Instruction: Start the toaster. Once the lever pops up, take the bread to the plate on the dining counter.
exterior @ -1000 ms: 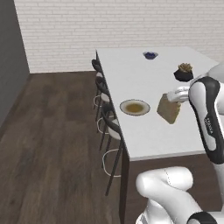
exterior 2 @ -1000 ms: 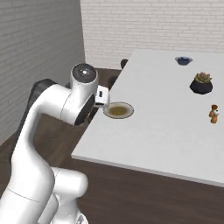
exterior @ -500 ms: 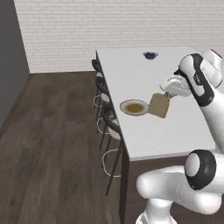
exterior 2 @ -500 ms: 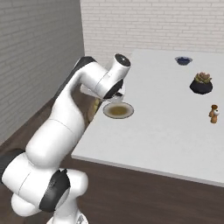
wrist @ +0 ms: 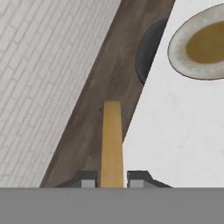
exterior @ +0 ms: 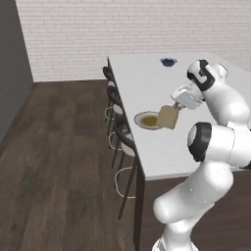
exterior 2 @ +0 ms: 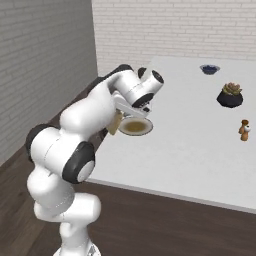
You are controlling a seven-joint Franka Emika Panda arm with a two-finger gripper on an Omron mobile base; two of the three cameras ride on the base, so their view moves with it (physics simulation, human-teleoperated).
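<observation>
Edge-on bread (wrist: 112, 144) between end effector (wrist: 112, 179) fingertips, plate (wrist: 199, 48) beyond.

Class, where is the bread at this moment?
The bread hangs edge-down, pinched in the gripper, in the left base view just right of the plate above the dining counter.

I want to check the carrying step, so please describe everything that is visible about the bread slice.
The bread is a thin, flat, roughly square slice of tan to golden-brown toast. The gripper is shut on it, one finger on each flat face; the hand view shows it edge-on as a narrow golden strip between the fingers. It hangs in the air over the dining counter, tilted, beside the plate and short of its near rim, not yet resting on it. Nothing but the fingers seems to touch it.
</observation>
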